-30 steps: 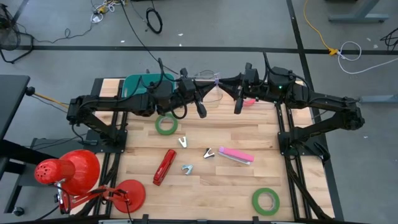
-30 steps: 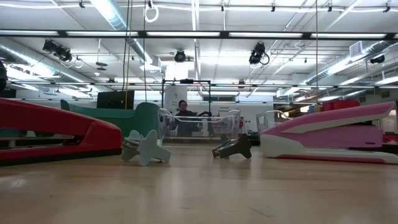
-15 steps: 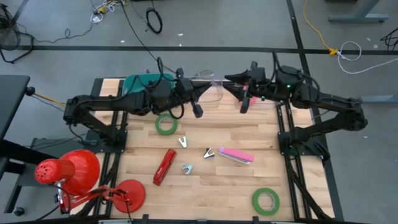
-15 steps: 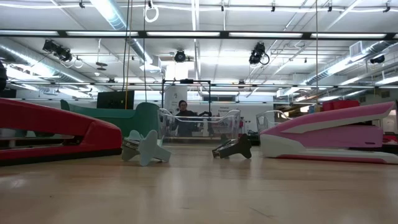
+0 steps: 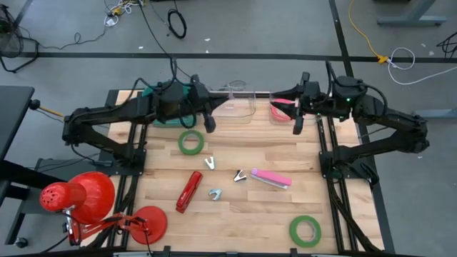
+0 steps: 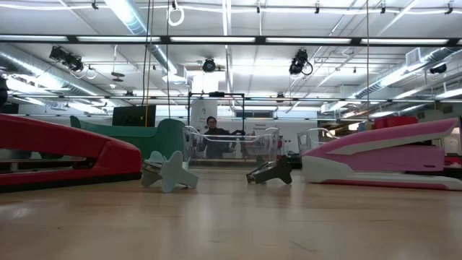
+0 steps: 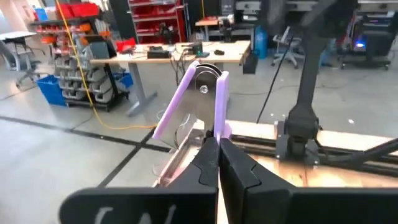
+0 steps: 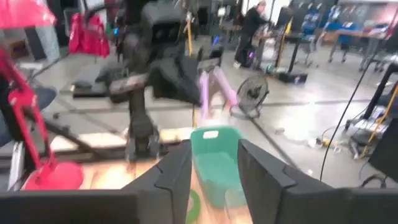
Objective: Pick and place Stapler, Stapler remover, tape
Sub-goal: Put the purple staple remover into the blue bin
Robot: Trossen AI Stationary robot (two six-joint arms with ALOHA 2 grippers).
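With my left tool [image 5: 208,123] pinched shut and right tool [image 5: 297,123] spread empty, I risk clipping the clear bin [image 5: 239,100] when reaching.

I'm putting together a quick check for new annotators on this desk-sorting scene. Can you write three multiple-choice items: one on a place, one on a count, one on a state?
1. In the high view, where does the long red stapler lie relative to the long pink stapler?
A. to its left
B. to its right
C. on top of it

2. How many flat green tape rings lie on the wooden table?
A. one
B. two
C. four

3. How do the fingers of the left gripper stand?
A. wide open
B. pressed together
C. clamped on a stapler

Answers:
1 A: the red one lies left of the pink one, and they are apart.
2 B: one ring lies near the back and one at the front right.
3 B: the left wrist view shows no gap between them.
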